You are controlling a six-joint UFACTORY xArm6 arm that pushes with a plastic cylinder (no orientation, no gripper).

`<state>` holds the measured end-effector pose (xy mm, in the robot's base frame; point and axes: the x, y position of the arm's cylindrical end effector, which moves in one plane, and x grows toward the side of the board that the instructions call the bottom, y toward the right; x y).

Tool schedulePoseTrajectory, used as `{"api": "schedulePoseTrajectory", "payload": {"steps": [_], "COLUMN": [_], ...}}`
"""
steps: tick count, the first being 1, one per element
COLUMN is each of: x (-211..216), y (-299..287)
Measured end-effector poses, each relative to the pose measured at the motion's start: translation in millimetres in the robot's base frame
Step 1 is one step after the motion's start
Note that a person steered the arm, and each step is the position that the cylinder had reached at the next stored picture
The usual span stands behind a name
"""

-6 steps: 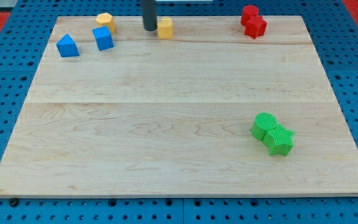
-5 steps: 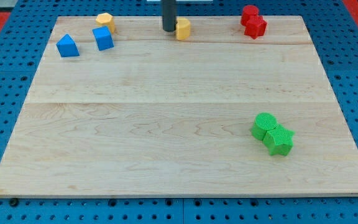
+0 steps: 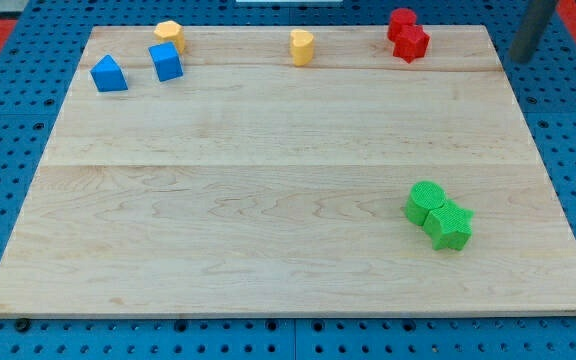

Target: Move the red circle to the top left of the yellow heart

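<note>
The red circle [image 3: 401, 20] sits at the board's top right, touching a red star-like block [image 3: 412, 43] just below it. The yellow heart [image 3: 301, 46] stands near the top edge, left of the red pair. My tip [image 3: 520, 58] is off the board's right edge, to the right of the red blocks, touching no block.
A second yellow block [image 3: 170, 35] and two blue blocks [image 3: 166, 61] [image 3: 109, 74] lie at the top left. A green circle [image 3: 425, 201] and a green star [image 3: 450, 224] sit together at the lower right. The wooden board [image 3: 268, 200] lies on a blue pegboard.
My tip pushed the yellow heart to the right along the top edge, then left it and moved far right, past the board's right edge. Other blocks have not moved.
</note>
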<state>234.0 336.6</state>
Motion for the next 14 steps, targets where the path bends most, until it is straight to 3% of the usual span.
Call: {"api": "schedulePoseTrajectory", "payload": {"steps": [1,3,10,12,13,14], "x": [-43,-43,-41,-10,-11,-43], "y": [5,-114,-129,-171,-140,-102]}}
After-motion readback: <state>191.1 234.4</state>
